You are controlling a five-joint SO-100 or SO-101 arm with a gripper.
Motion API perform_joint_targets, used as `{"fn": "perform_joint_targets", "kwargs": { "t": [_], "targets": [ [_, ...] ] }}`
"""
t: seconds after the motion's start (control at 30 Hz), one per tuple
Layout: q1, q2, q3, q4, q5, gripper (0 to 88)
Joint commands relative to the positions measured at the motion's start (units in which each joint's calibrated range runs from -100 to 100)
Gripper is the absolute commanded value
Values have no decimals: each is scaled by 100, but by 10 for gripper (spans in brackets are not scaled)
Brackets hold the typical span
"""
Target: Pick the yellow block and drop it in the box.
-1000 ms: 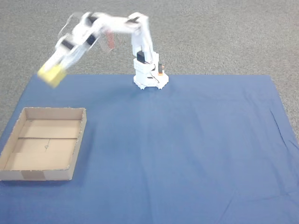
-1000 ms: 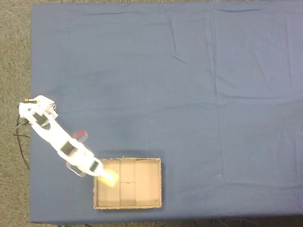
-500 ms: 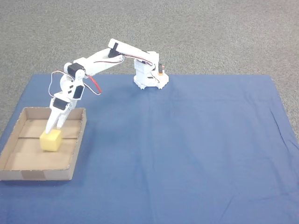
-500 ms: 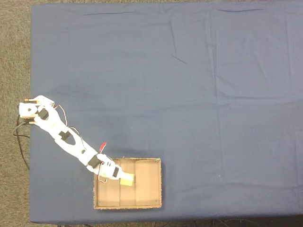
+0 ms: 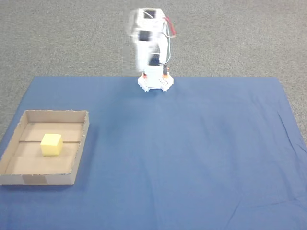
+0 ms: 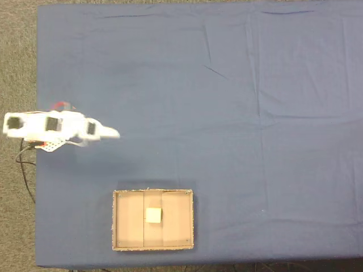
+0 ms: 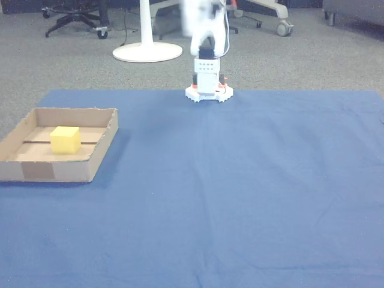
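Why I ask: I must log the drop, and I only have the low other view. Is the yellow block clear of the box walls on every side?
Observer: Yes. In a fixed view from above, the yellow block lies near the middle of the floor of the box, apart from all four walls.
Operator: And where is the end effector pointing? It's a blur for me.
Observer: From above, the end effector points out over the blue cloth, well away from the box. It's blurred there too, so I can't tell if it's open or shut.
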Motion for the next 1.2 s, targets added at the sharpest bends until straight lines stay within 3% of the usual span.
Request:
{"fn": "perform_joint_targets", "kwargs": {
  "t": [0.0, 0.13, 0.37, 0.57, 0.67, 0.77, 1.17],
  "targets": [
    [-713, -2846, 4117, -868, -54, 2],
    [-682, -3851, 6370, -1620, 103, 2],
    [-1271, -4222, 6370, -363, -63, 2],
    [-957, -4222, 6370, -297, 29, 2],
    [-674, -4231, 6370, -289, -205, 2],
    [-650, -4231, 6370, -281, 49, 2],
    [-627, -4231, 6370, -272, 59, 2]
  ]
}}
